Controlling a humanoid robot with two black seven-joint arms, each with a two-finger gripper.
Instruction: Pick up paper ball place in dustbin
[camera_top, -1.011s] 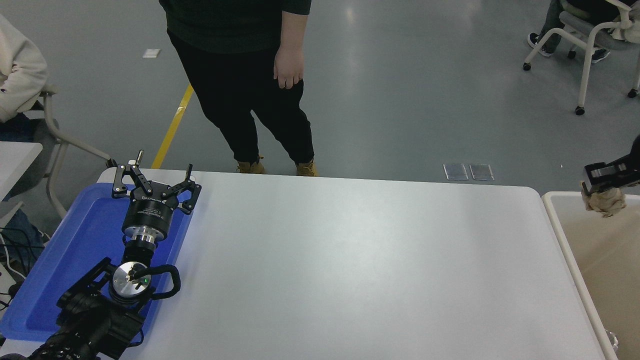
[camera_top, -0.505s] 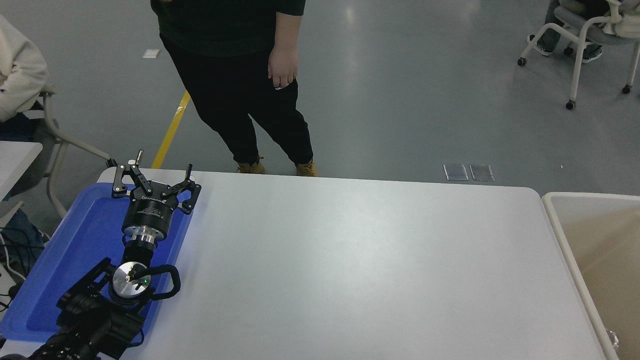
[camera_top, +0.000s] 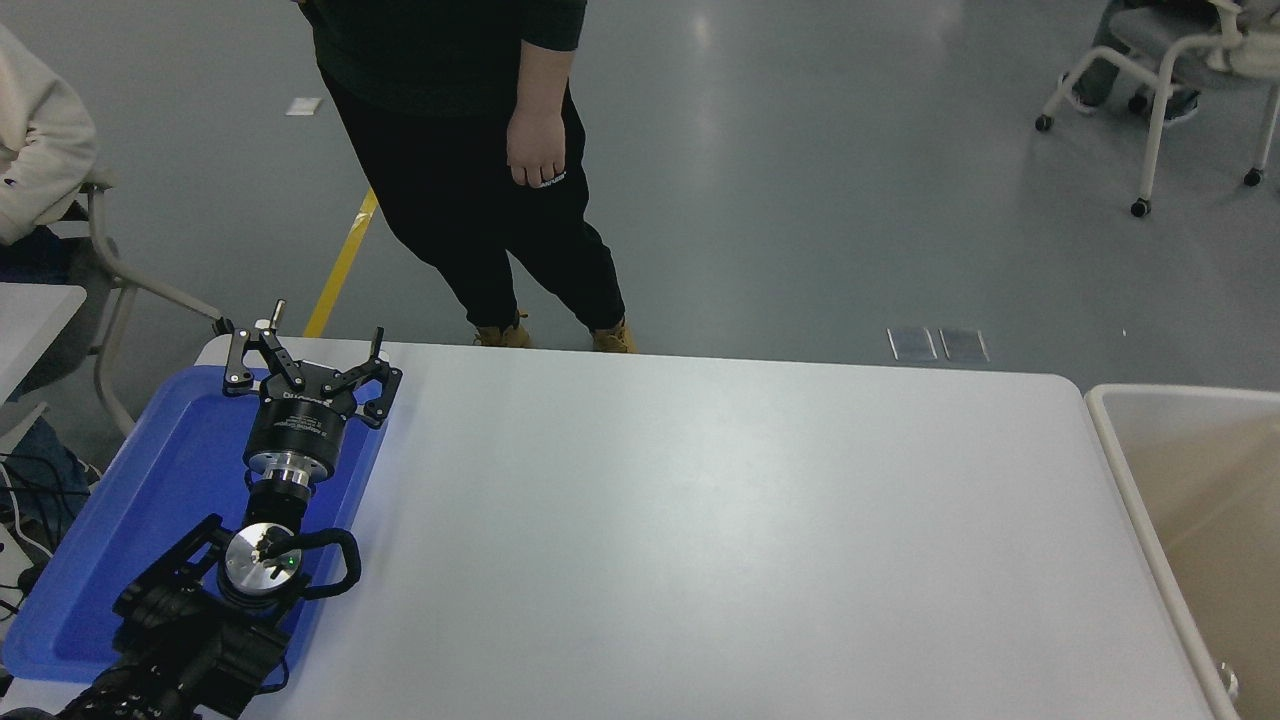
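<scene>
The right hand and the ball it carried over the bin (camera_top: 1100, 425) at 3 o'clock are gone from view; the ball's whereabouts can't be told. Left hand (camera_top: 305, 352) parks open over the tray (camera_top: 150, 480), clear of the counter (camera_top: 700, 520).

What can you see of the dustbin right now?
Only part of the dustbin shows, cut off by the picture's right and bottom edges. It has a thick off-white rim with a rounded corner and smooth beige-tan inner walls, plastic by the look. It stands upright, open at the top, right beside the table's right end; whether they touch is unclear. No paper ball shows in the visible part, and no tool is over it.
</scene>
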